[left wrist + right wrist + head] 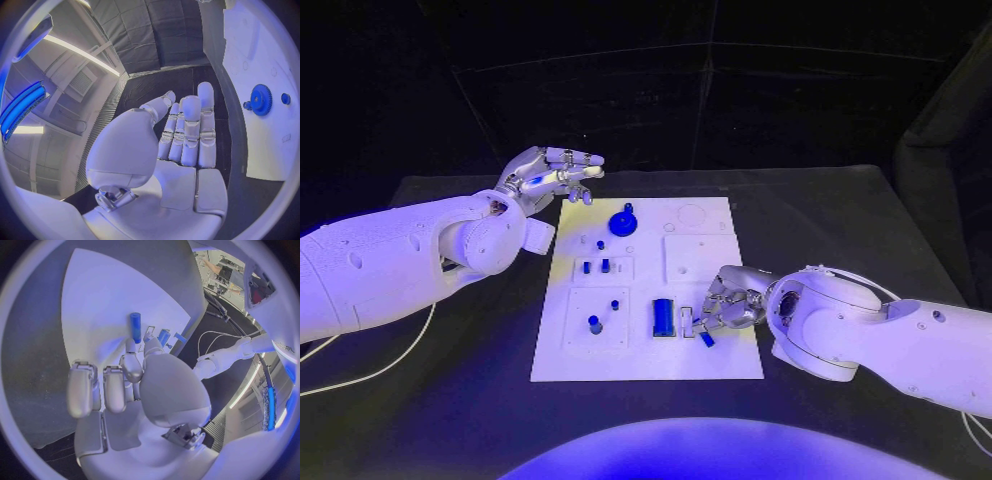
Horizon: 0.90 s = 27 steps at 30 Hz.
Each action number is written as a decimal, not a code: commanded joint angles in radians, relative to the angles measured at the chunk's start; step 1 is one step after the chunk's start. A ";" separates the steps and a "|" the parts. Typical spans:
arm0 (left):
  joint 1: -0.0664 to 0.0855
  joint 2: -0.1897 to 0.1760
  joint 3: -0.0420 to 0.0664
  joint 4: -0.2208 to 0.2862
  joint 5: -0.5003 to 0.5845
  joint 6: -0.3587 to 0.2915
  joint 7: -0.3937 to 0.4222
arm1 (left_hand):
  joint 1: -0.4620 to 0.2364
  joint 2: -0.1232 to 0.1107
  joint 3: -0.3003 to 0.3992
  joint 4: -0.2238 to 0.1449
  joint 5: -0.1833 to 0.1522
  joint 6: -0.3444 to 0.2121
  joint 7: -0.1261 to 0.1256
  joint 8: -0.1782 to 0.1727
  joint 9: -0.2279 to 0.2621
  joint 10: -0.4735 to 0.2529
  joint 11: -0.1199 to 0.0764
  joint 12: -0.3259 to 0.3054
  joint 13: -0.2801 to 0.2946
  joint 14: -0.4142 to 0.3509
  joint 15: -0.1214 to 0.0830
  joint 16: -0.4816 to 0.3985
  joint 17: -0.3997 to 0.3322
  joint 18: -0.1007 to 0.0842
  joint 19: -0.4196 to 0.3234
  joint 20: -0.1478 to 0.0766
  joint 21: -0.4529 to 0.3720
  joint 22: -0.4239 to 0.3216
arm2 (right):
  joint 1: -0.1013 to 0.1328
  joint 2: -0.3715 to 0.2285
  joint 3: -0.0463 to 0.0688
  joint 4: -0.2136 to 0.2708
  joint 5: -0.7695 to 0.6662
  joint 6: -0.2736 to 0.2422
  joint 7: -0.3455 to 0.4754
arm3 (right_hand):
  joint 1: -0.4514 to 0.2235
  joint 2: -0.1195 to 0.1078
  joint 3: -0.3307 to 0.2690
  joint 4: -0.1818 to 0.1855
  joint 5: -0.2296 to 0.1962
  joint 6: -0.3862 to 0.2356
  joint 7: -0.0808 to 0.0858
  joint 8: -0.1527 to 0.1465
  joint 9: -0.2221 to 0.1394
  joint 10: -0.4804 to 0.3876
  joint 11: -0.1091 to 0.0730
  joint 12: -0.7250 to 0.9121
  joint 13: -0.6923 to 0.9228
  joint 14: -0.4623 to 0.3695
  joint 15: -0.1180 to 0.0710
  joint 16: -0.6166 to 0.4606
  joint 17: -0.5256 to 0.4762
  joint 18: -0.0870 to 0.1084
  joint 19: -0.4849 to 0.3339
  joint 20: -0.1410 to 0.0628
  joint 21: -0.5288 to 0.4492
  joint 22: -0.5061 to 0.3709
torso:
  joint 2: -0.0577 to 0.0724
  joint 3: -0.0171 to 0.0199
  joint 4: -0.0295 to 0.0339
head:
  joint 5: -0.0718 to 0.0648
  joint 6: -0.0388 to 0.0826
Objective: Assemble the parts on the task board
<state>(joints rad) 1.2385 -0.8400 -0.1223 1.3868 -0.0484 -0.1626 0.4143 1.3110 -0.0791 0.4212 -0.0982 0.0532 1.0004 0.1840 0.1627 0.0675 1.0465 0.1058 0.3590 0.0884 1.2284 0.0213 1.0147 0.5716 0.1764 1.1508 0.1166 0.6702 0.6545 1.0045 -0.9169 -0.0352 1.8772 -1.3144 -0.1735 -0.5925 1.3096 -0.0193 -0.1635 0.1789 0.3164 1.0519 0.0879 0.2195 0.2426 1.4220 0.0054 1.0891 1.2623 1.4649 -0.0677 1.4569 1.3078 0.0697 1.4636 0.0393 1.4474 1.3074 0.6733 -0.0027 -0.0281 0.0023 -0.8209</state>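
The white task board (646,365) lies flat mid-table, with a blue gear (623,222) near its far edge and small blue parts (662,319) on it.

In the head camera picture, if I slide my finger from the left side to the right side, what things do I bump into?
left hand → blue gear → blue block → right hand

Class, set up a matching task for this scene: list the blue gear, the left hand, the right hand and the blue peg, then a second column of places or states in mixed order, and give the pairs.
1. blue gear
2. left hand
3. right hand
4. blue peg

A. pinched in fingers
B. lies at the task board's far end
C. empty, beside the board's far corner
D. over the board's near right part

Pairs: 1-B, 2-C, 3-D, 4-A
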 commanded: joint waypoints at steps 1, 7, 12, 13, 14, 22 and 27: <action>0.001 0.000 0.000 0.001 0.002 0.012 -0.001 | -0.001 0.006 -0.006 0.000 0.001 -0.008 -0.001 0.003 -0.001 -0.006 0.001 0.005 -0.001 -0.008 -0.001 -0.006 -0.001 0.006 -0.004 0.003 -0.004 -0.001 | 0.000 -0.001 -0.001 0.003 -0.037 0.021 0.003 | 0.010 0.001 -0.004 -0.006 0.004 -0.005 0.002 -0.005 0.000 -0.005 0.002 -0.010 -0.004 0.066 0.005 -0.005 0.066 -0.016 0.000 0.006 -0.005 0.000 | -0.001 -0.0001 0.0003 | 0.000 -0.001; 0.001 -0.001 0.000 0.001 0.002 0.013 -0.003 | -0.002 0.006 -0.006 -0.001 0.000 -0.010 0.000 0.002 -0.001 -0.008 0.001 0.005 -0.002 -0.009 -0.001 -0.006 -0.002 0.006 -0.004 0.003 -0.005 -0.002 | 0.000 -0.005 -0.001 0.011 -0.107 0.041 0.001 | 0.018 -0.012 -0.016 -0.016 -0.006 -0.007 0.003 -0.008 -0.002 -0.011 0.003 -0.020 -0.009 0.065 0.006 -0.007 0.064 -0.015 -0.002 0.007 -0.007 -0.002 | -0.001 0.0005 0.0001 | -0.001 -0.001; 0.001 -0.001 0.000 0.001 0.002 0.014 -0.003 | -0.001 0.006 -0.006 -0.001 0.001 -0.012 0.001 0.002 -0.001 -0.010 0.002 0.005 -0.002 -0.010 0.000 -0.007 -0.003 0.006 -0.004 0.003 -0.005 -0.002 | 0.000 -0.009 -0.001 0.022 -0.162 0.066 0.003 | 0.030 -0.024 -0.033 -0.028 -0.046 -0.010 0.005 -0.012 -0.004 -0.018 0.005 -0.034 -0.017 0.064 0.008 -0.010 0.061 -0.014 -0.005 0.008 -0.010 -0.006 | -0.001 0.0002 0.0002 | -0.002 0.000; 0.001 -0.002 0.000 0.001 0.002 0.014 -0.003 | -0.001 0.006 -0.006 -0.001 0.001 -0.012 0.001 0.002 -0.001 -0.010 0.002 0.005 -0.002 -0.010 0.000 -0.007 -0.003 0.006 -0.004 0.003 -0.005 -0.002 | 0.000 -0.009 -0.001 0.024 -0.174 0.070 0.003 | 0.030 -0.025 -0.037 -0.029 -0.058 -0.011 0.006 -0.012 -0.005 -0.019 0.005 -0.037 -0.019 0.064 0.008 -0.010 0.061 -0.014 -0.005 0.008 -0.011 -0.007 | -0.001 0.0001 0.0000 | -0.001 0.000; 0.001 -0.002 0.000 0.001 0.002 0.014 -0.003 | -0.001 0.006 -0.006 -0.001 0.001 -0.012 0.001 0.002 -0.001 -0.010 0.002 0.005 -0.002 -0.010 0.000 -0.007 -0.003 0.006 -0.004 0.003 -0.005 -0.002 | 0.000 -0.009 -0.001 0.026 -0.184 0.074 0.002 | 0.029 -0.026 -0.041 -0.029 -0.067 -0.012 0.006 -0.012 -0.005 -0.020 0.006 -0.039 -0.020 0.064 0.008 -0.010 0.061 -0.014 -0.006 0.009 -0.011 -0.008 | -0.001 -0.0001 -0.0001 | -0.001 0.000; 0.001 -0.002 -0.001 0.002 0.002 0.016 -0.004 | -0.001 0.006 -0.006 -0.001 0.001 -0.012 0.001 0.002 -0.001 -0.010 0.002 0.005 -0.002 -0.010 0.000 -0.007 -0.003 0.006 -0.004 0.003 -0.005 -0.002 | -0.001 -0.006 -0.001 0.033 -0.258 0.089 -0.010 | 0.023 -0.026 -0.053 -0.026 -0.088 -0.014 0.007 -0.012 -0.005 -0.023 0.007 -0.043 -0.022 0.064 0.010 -0.010 0.064 -0.014 -0.007 0.010 -0.013 -0.009 | -0.001 -0.0003 0.0005 | -0.003 0.000; 0.001 -0.002 -0.001 0.002 0.002 0.018 -0.005 | -0.001 0.006 -0.006 -0.001 0.001 -0.012 0.001 0.002 -0.001 -0.010 0.002 0.005 -0.002 -0.010 0.000 -0.007 -0.003 0.006 -0.004 0.003 -0.005 -0.002 | -0.001 0.003 -0.001 0.030 -0.302 0.110 -0.023 | 0.024 -0.023 -0.059 -0.027 -0.110 -0.009 0.005 -0.006 -0.003 -0.022 0.006 -0.040 -0.021 0.065 0.009 -0.009 0.066 -0.014 -0.006 0.010 -0.012 -0.007 | -0.001 -0.0007 0.0008 | -0.003 -0.002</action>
<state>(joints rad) 1.2385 -0.8420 -0.1239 1.3874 -0.0484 -0.1585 0.4075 1.3110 -0.0791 0.4212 -0.0981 0.0532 0.9931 0.1837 0.1627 0.0677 1.0451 0.1073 0.3590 0.0876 1.2239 0.0198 1.0147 0.5697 0.1764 1.1495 0.1179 0.6702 0.6542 1.0030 -0.9165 -0.0359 1.9066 -1.5502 -0.0969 -0.6022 1.3347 -0.0444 -0.2176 0.1501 0.2125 1.0448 0.0951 0.2118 0.2386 1.4074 0.0125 1.0483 1.2403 1.4686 -0.0641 1.4522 1.3076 0.0697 1.4598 0.0430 1.4395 1.2996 0.6726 -0.0028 -0.0277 -0.0010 -0.8217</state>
